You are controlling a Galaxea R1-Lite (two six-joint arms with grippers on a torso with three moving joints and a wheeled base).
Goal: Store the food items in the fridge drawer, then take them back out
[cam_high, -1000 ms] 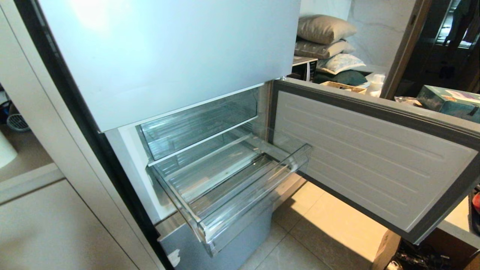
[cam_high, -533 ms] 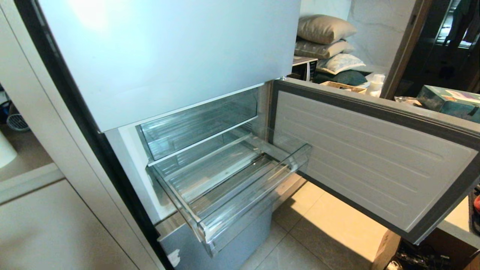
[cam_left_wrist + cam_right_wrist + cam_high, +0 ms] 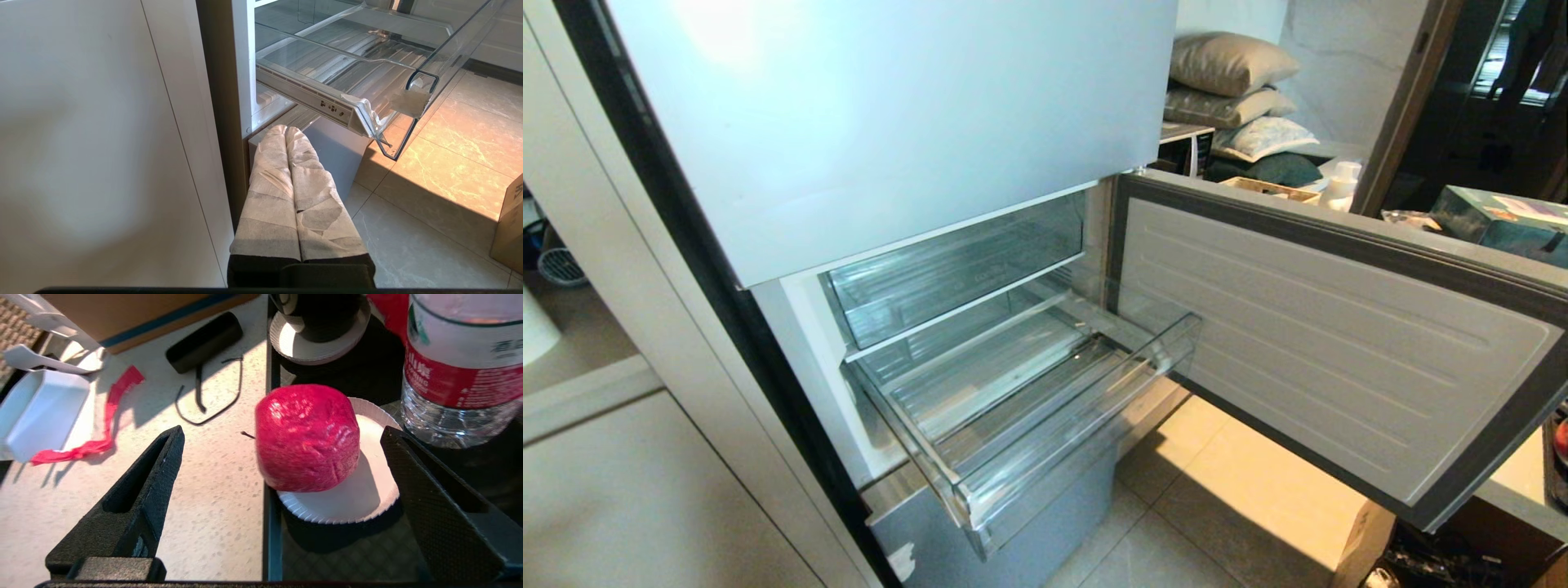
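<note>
The right gripper (image 3: 282, 437) has its black fingers (image 3: 135, 498) spread wide, holding nothing; the red apple (image 3: 307, 443) sits between them, untouched, on a white paper plate (image 3: 359, 498) beside a water bottle (image 3: 461, 363). The left gripper (image 3: 286, 130) has its wrapped fingers pressed together, empty, below the fridge drawer (image 3: 1013, 400), which stands pulled out and holds no fruit.

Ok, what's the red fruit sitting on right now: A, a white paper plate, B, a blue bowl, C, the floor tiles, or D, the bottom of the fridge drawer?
A: in the right wrist view the red fruit rests on a white paper plate, between the open right tool's fingers.
</note>
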